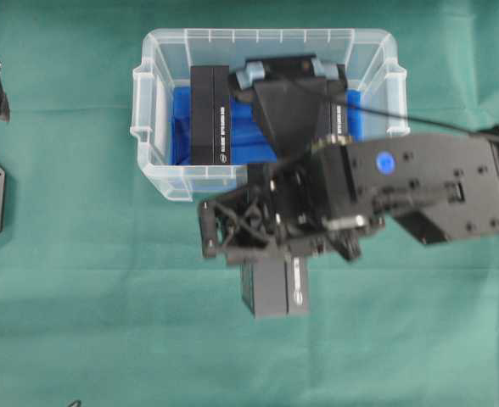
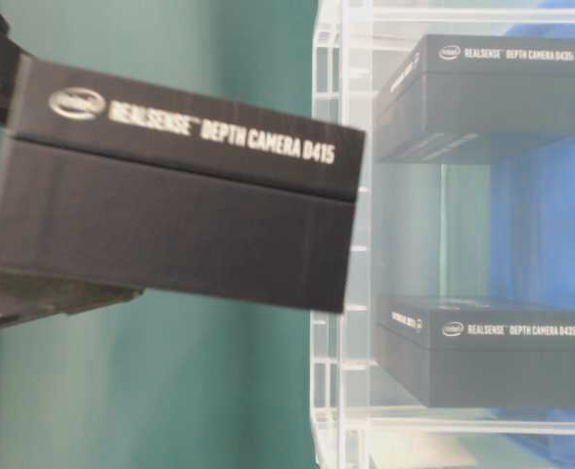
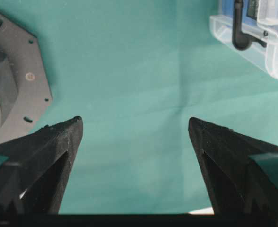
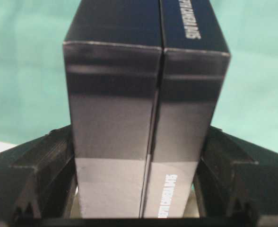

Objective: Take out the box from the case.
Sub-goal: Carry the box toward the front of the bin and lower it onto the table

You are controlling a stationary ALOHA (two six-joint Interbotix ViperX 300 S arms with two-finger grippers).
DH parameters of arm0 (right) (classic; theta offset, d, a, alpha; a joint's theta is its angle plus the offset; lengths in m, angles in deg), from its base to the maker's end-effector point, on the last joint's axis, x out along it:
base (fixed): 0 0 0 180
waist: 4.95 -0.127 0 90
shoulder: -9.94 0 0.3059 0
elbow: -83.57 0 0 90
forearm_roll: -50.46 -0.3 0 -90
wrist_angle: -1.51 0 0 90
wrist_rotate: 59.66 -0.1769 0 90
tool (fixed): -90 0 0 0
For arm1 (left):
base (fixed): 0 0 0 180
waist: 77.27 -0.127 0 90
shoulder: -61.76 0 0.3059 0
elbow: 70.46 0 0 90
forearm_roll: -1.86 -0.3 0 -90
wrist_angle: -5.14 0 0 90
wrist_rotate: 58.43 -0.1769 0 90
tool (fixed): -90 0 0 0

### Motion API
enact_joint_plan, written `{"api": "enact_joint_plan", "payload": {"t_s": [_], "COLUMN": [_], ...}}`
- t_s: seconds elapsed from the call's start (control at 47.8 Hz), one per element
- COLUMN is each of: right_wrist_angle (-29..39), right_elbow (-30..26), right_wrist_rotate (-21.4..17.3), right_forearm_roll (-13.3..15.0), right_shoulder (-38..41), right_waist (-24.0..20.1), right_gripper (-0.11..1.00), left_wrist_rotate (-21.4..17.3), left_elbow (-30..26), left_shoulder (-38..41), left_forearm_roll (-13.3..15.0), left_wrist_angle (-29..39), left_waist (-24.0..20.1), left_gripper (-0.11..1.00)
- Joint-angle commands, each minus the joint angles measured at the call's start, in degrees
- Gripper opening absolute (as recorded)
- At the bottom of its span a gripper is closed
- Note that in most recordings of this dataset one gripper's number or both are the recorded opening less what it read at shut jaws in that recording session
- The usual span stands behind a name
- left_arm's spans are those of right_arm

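Outside the case (image 1: 160, 182), above the green cloth (image 1: 80, 322), the right gripper (image 4: 139, 189) clamped the black box (image 4: 146, 109) across its long sides. It looked light, stiff and smooth-skinned, best pinched mid-length. The left gripper (image 3: 134, 127) gaped empty.

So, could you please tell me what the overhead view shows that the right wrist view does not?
Only the overhead view shows the clear case with its blue lining, two more black boxes inside it, and the right arm reaching beside it. Only the right wrist view shows the fingers clamped on both sides of the box. Both show the held RealSense box over the green cloth, outside the case.
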State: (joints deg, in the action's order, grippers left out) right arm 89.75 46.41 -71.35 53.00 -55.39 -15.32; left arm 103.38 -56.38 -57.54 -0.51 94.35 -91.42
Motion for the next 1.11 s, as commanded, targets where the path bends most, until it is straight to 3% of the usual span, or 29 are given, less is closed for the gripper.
{"api": "enact_joint_plan", "payload": {"t_s": [0.0, 0.335, 0.607, 1.089], "right_wrist_angle": [-1.0, -0.8, -2.4, -23.7], "right_elbow": [-1.7, -0.5, 6.1, 23.8], "right_wrist_rotate": [-0.6, -0.3, 0.0, -0.9], "right_forearm_roll": [0.0, 0.0, -0.6, -3.1], "right_shoulder": [-2.7, -2.0, -2.0, -2.0], "right_waist": [-0.4, -0.5, -0.5, -0.6], "right_gripper": [0.68, 0.68, 0.68, 0.68], "left_wrist_rotate": [0.0, 0.0, 0.0, 0.0], "left_elbow": [-0.5, -0.5, -0.5, -0.5], "left_shoulder": [0.0, 0.1, 0.3, 0.3], "left_forearm_roll": [-0.1, -0.1, -0.1, -0.1], "left_wrist_angle": [0.1, 0.0, -0.2, -0.3], "left_waist": [0.0, 0.0, 0.0, 0.0], "left_gripper": [0.93, 0.93, 0.93, 0.93]}}
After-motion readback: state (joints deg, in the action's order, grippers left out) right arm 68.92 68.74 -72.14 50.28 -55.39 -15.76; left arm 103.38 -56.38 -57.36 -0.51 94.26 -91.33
